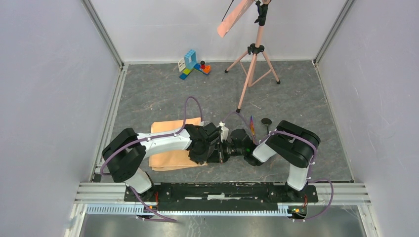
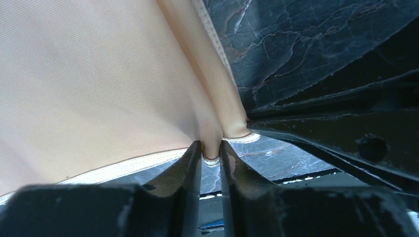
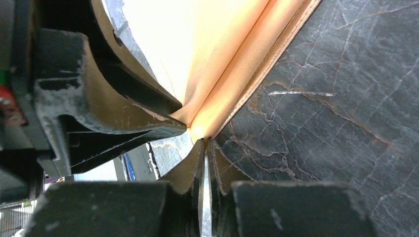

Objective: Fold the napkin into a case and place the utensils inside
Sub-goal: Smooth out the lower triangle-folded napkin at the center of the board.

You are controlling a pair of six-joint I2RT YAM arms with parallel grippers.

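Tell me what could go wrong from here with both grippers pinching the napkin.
1. The left gripper and the right gripper each hold only a thin fold of the napkin at the hem, right at their fingertips; it may slip out on a pull.
2. They sit almost against each other at one corner and could collide.
3. The utensils lie close to the right gripper; a wide sweep might knock them.

Pink tripod (image 1: 254, 49) stands beside coloured blocks (image 1: 190, 63) on grey marbled table (image 1: 306, 98).
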